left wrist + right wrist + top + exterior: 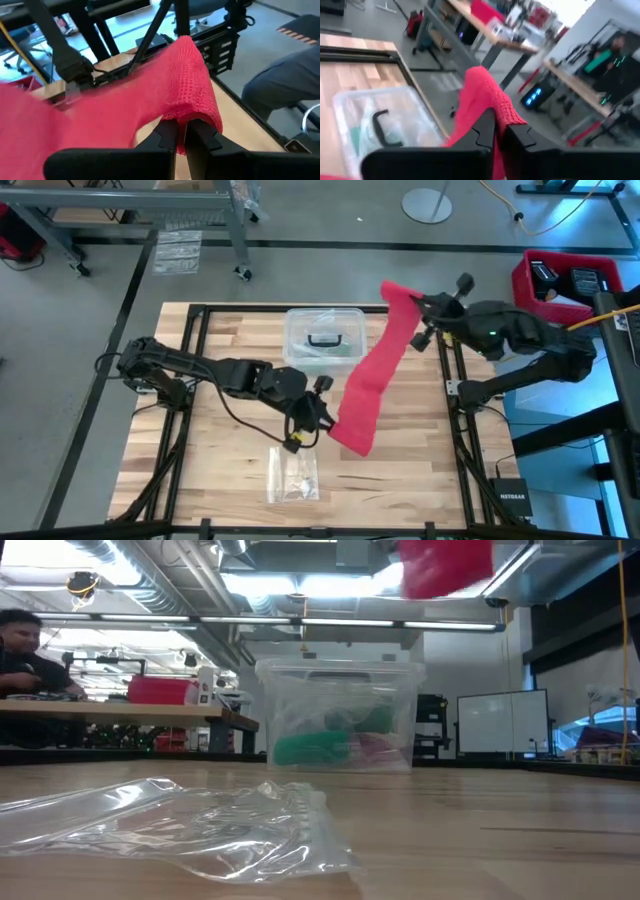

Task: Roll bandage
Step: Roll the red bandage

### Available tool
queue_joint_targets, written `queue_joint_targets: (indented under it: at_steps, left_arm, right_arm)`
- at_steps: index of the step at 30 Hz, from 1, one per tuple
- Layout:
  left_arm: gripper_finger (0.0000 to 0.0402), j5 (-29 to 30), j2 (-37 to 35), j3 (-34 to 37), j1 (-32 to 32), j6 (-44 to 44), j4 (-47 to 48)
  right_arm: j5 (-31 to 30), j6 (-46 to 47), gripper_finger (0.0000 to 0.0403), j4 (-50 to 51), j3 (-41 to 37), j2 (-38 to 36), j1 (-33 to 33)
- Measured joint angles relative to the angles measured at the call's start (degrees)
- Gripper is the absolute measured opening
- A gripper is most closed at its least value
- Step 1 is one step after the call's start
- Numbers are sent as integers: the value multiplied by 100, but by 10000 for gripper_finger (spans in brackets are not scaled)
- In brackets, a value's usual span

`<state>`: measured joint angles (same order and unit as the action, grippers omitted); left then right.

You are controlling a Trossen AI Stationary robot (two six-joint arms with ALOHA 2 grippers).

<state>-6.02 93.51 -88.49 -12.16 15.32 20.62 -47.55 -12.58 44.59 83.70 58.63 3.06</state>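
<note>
One red bandage (375,375), one clear plastic box (322,337) with a black handle, one small clear bag (293,476) and two arms are on show. The bandage hangs in the air as a long flat band, its long axis slanting from just beside the box's far right corner down past the box's near right corner. The right gripper (418,304) is clamped on the far end; the left gripper (322,416) is clenched on the near end, between the box and the bag. The low view shows green and red items inside the box, plus a person seated at a bench behind. The wrist views alone show the bandage's mesh weave pinched between dark fingers (167,137).
</note>
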Motion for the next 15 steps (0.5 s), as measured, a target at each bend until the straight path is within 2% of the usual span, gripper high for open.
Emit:
queue_joint_targets:
  at_steps: [4, 6, 11, 13, 15]
  left_arm:
    - [11, 2, 2, 0, 23, -189, -18]
    - [11, 2, 2, 0, 22, -281, -31]
    - [11, 0, -54, -8, 16, -552, 79]
    - [11, 0, -126, -122, 38, -682, 379]
    - [11, 0, -211, -260, 82, -810, 658]
  right_arm:
    - [591, 670, 68, 636, 0, 271, -285]
    - [845, 964, 105, 1005, -2, 404, -360]
    - [1036, 1363, 201, 1721, -2, 612, -347]
    - [1616, 1625, 231, 1934, 64, 614, -347]
    - [2673, 2072, 254, 2100, 162, 610, -351]
